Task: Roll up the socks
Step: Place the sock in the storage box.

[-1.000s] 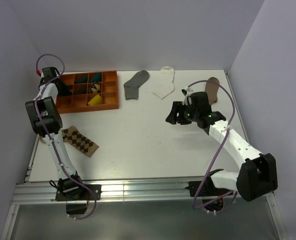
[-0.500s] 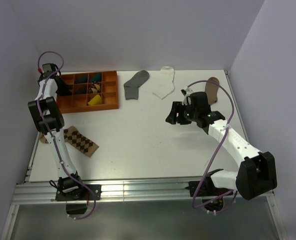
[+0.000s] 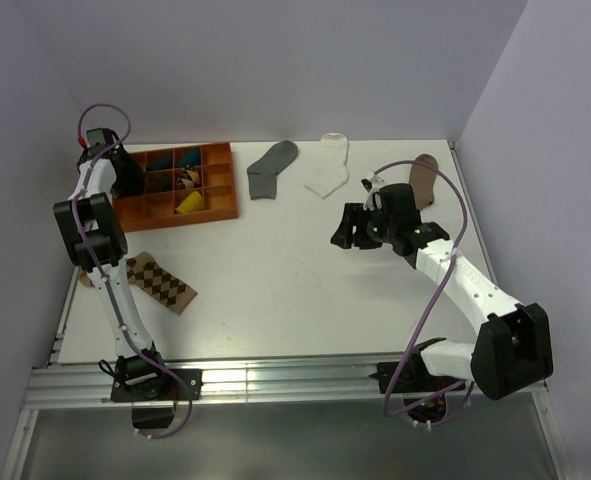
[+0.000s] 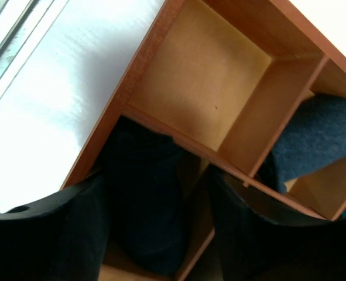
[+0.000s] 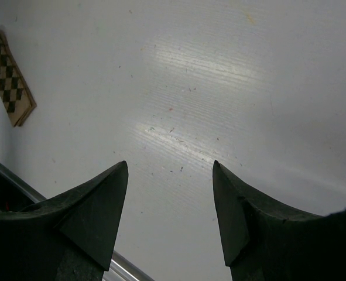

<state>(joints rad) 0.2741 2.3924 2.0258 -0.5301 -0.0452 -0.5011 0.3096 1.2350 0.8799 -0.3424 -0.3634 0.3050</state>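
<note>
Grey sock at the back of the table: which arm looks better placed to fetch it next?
Right, probably. The right claw hangs open and empty above the table, nearer the grey sock. The left claw is down in the orange tray.

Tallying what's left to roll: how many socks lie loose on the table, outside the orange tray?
4: a grey sock and a white sock at the far edge, a brown sock far right, a diamond-patterned sock near left. Others may be hidden.
</note>
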